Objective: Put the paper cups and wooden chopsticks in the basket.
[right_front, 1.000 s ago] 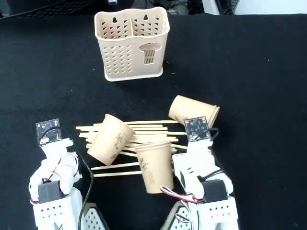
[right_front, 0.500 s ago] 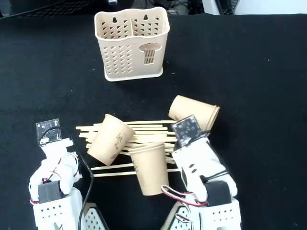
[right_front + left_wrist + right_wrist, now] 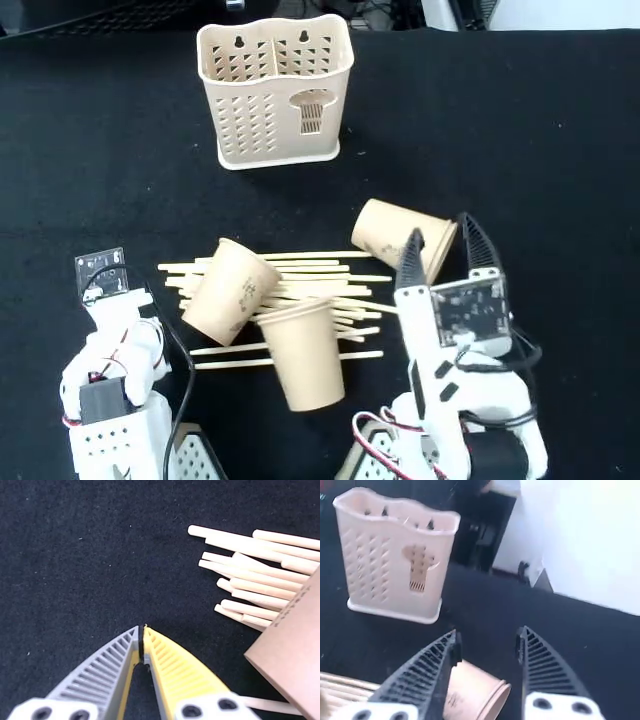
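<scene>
A beige perforated basket (image 3: 275, 92) stands at the table's far side, also in the right wrist view (image 3: 395, 555). Three paper cups lie on their sides: one at the left (image 3: 228, 290), one in the middle front (image 3: 302, 352), one at the right (image 3: 395, 235). Several wooden chopsticks (image 3: 310, 275) lie under the first two. My right gripper (image 3: 440, 232) hangs open above the right cup (image 3: 475, 695), nothing between its fingers. My left gripper (image 3: 141, 628) is shut and empty over bare cloth, just short of the chopstick ends (image 3: 250, 585) and the left cup (image 3: 295, 650).
The black cloth (image 3: 540, 140) covers the whole table. Both arm bases stand at the near edge. Open cloth lies between the cups and the basket and along the right side.
My right arm has lifted and swung right, and its open gripper now points over the right cup. The middle cup has slid a little to the left. The left arm has not moved.
</scene>
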Controlling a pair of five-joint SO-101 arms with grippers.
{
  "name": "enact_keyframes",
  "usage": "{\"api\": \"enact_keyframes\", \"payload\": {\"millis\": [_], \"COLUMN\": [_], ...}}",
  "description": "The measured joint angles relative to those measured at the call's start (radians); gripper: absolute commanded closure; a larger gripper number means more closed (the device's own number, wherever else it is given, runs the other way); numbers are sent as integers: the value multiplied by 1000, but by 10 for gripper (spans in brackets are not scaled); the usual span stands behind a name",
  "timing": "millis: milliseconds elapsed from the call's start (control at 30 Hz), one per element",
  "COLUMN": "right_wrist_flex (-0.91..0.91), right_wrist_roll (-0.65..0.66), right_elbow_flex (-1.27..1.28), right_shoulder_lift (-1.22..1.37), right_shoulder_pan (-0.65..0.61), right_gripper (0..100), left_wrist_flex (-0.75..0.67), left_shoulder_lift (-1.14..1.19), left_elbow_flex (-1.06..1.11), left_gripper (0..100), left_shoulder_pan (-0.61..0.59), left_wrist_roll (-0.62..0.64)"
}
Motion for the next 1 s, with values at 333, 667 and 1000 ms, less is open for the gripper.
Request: {"api": "enact_keyframes", "payload": {"millis": [333,667,1000], "right_wrist_flex": [61,127,98], "right_wrist_roll": [-181,-261,-259], "right_elbow_flex": [-267,-347,-327], "right_shoulder_lift": [658,1132,1152], "right_shoulder_pan": [94,149,150], "right_gripper": [790,789,789], "left_wrist_flex": [0,0,0], "left_shoulder_lift": [0,0,0], "left_elbow_flex": [0,0,0], "left_gripper": [970,970,970], "left_shoulder_pan": [0,0,0], "left_wrist_roll": [0,0,0]}}
